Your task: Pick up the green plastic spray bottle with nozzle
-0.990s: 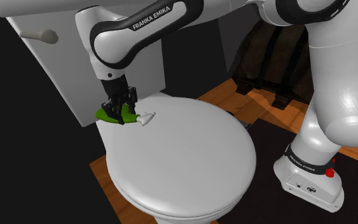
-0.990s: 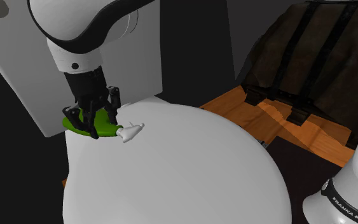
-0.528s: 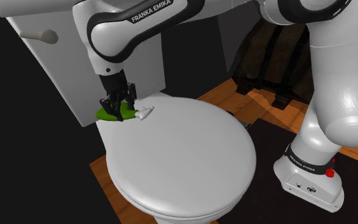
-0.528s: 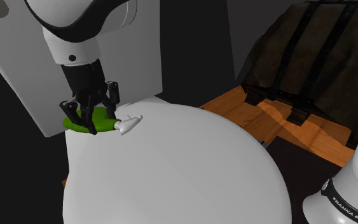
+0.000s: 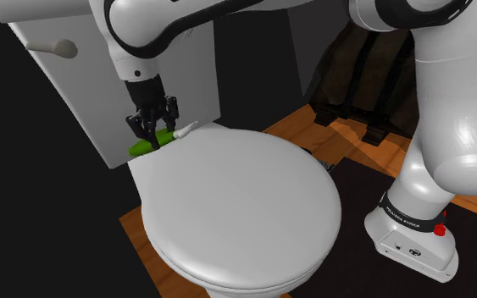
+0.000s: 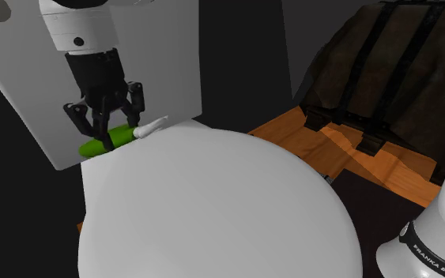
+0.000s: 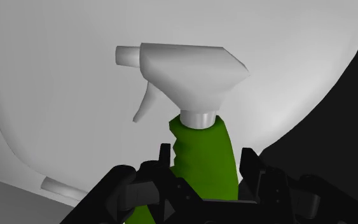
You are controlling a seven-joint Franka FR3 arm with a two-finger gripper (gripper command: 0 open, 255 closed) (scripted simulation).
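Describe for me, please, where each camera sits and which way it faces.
Shoulder view: beside the arm base, looking down over the toilet lid; arm and gripper show.
Second exterior view: nearer, facing the tank across the lid; gripper and arm base show.
Wrist view: on the hand, looking along the fingers at the spray bottle.
Shared: the gripper shut on the spray bottle.

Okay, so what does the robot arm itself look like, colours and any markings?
The arm is glossy white, with rounded links and black bands at the joints. A black band near its foot carries white FRANKA EMIKA lettering, with a small red button beside it. The gripper is all black and angular, with two slim fingers.
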